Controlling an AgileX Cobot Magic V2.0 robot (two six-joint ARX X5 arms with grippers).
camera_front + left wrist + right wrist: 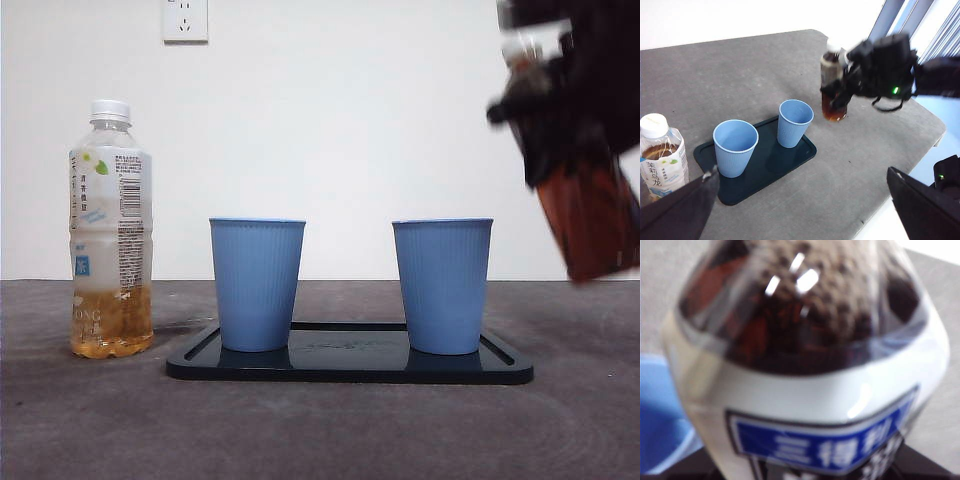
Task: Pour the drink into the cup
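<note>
- A grey felt-like table top (320,430) fills the lower frame of the front view, with a white wall behind and a white wall socket (185,19) at the upper left.
- Nearest, low in the centre, lies one dark flat rectangular tray (350,368).
- On the tray stand two ribbed blue paper cups, upright and apart: the left blue cup (256,284) and the right blue cup (441,285). No liquid is visible in them from the left wrist view.
- At the left, off the tray, stands one clear plastic bottle with a white cap and pale amber tea (110,230), about a quarter full.
- At the upper right, the right gripper (852,82) is closed around a second bottle, the clear plastic bottle of dark brown drink (590,220), held in the air and slightly tilted, beside the right blue cup.
- The left gripper (805,200) holds nothing, its jaws wide apart.
- Judged so: bottle lifted and carried; pouring motion over; setting the bottle down remains.
</note>
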